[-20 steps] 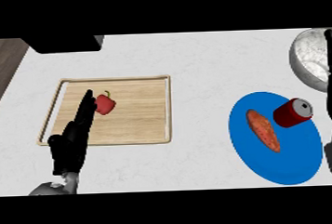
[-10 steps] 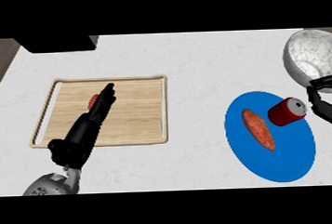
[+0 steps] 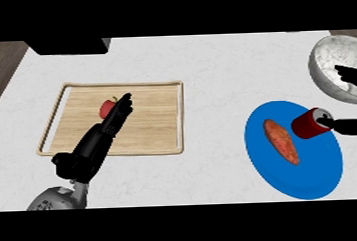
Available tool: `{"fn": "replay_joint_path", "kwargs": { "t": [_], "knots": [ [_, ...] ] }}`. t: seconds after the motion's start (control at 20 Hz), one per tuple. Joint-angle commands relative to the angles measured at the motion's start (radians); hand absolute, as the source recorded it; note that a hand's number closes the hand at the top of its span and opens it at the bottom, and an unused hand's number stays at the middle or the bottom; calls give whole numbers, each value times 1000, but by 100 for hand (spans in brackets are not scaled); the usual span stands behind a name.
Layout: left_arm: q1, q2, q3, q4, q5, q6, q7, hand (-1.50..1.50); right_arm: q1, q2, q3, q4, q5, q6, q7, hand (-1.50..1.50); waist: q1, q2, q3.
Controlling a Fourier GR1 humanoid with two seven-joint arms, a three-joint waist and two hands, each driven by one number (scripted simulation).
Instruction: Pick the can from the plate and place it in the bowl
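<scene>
A red can (image 3: 310, 123) stands upright at the upper right of the blue plate (image 3: 313, 175). The grey metal bowl (image 3: 331, 62) stands beyond the plate at the right edge. My right hand (image 3: 350, 126) comes in from the right edge and is open. One dark digit reaches the can's top end. Another digit (image 3: 351, 78) shows over the bowl's near wall. Most of this hand is out of the picture. My left hand (image 3: 92, 148) is open, its straight fingers stretched over the wooden board.
An orange oblong food (image 3: 281, 141) lies on the plate left of the can. A wooden cutting board (image 3: 152, 128) at the left carries a small red fruit (image 3: 106, 109) by my left fingertips. A black object (image 3: 68, 45) sits at the counter's back left.
My right hand has spread, with one digit now down at the can's end and another up over the bowl. The can and my left hand have hardly moved.
</scene>
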Motion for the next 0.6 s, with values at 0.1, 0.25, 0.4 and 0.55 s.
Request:
{"fn": "replay_joint_path", "kwargs": {
  "t": [0.1,0.25,0.4,0.55],
  "knots": [
    [-67,-5,26,34,15,-26,23,0,-101,-195,138,15,193,131,217,-150,7,1,-3],
    [-37,-11,17,71,2,-32,-20,0,-120,-273,224,-8,198,346,317,-150,8,1,-6],
    [-47,-5,16,38,5,-43,-2,0,-200,-305,260,16,153,550,403,-150,26,1,-3],
    [-69,-16,40,58,18,-47,7,0,-281,-271,278,-32,84,696,575,-150,10,-3,-3]
  ]
}}
